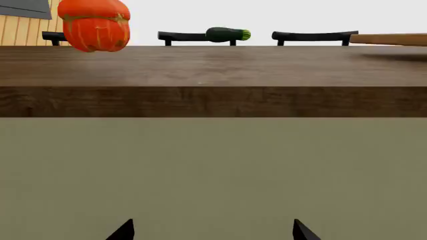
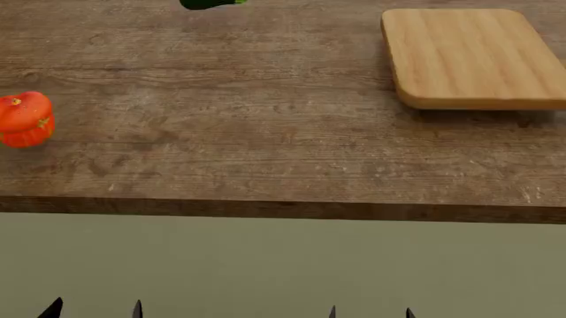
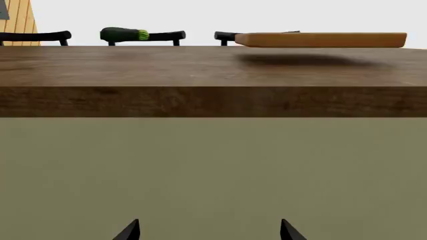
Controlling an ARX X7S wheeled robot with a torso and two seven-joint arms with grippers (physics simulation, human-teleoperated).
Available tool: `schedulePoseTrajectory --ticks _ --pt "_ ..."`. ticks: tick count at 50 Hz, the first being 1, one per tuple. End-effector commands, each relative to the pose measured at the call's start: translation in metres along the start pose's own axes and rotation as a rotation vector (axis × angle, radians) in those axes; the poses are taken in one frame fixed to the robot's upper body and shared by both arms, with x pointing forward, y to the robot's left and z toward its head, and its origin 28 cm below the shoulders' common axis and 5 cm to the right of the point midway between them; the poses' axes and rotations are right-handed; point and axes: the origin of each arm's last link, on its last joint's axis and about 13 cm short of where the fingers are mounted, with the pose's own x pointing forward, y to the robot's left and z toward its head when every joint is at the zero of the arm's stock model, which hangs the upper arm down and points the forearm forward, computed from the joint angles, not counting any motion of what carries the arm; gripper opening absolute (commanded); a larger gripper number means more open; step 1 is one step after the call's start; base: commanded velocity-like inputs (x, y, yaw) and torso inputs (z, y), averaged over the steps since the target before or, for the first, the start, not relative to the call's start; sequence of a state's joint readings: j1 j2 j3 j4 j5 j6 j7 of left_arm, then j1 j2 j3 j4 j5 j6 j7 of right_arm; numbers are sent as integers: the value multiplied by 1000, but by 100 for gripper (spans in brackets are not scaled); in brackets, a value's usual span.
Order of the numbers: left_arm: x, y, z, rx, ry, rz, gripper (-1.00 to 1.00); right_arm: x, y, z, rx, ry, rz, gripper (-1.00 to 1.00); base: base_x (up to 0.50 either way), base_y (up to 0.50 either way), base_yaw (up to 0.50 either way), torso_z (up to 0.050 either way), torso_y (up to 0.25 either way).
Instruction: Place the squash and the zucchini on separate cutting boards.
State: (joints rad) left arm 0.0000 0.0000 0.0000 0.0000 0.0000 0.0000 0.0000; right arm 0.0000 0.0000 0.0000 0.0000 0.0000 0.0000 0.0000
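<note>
Likely the squash [image 2: 26, 119] is firm, heavy and lumpy, best pinched across its sides; both grippers, left [image 2: 95, 309] and right [image 2: 370, 311], gape empty.

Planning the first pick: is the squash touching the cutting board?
Apart. The head view shows the squash at the table's left edge and the cutting board far right, with bare wooden tabletop between them.

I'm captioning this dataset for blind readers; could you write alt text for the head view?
A dark wooden table seen from above holds an orange-red squash near its left edge and a light wooden cutting board at far right, with a dark green zucchini barely visible at the top edge. Below the table's front edge, only the tips of both open grippers show, left and right.
</note>
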Motion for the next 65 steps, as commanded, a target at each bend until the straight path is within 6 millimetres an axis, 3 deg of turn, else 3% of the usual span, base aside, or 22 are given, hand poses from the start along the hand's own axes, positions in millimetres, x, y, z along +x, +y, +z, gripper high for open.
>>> schedulePoseTrajectory --ticks 1,14,27,28,65 --pt "-2 0 1 10 -3 0 100 -1 0 0 -31 -3 0 100 0 0 0 0 0" --pt "1 1 0 28 0 33 100 -1 -1 0 28 -25 -7 100 0 0 0 0 0" --pt "0 1 -1 41 -7 15 100 -1 -1 0 30 -27 -10 100 22 500 0 0 0" --pt "-3 1 3 -28 -38 -31 100 -1 -1 -1 25 -26 -8 100 86 500 0 19 0" --pt "-3 2 6 22 -51 -4 100 -3 -1 1 0 -25 -17 100 4 5 0 50 0"
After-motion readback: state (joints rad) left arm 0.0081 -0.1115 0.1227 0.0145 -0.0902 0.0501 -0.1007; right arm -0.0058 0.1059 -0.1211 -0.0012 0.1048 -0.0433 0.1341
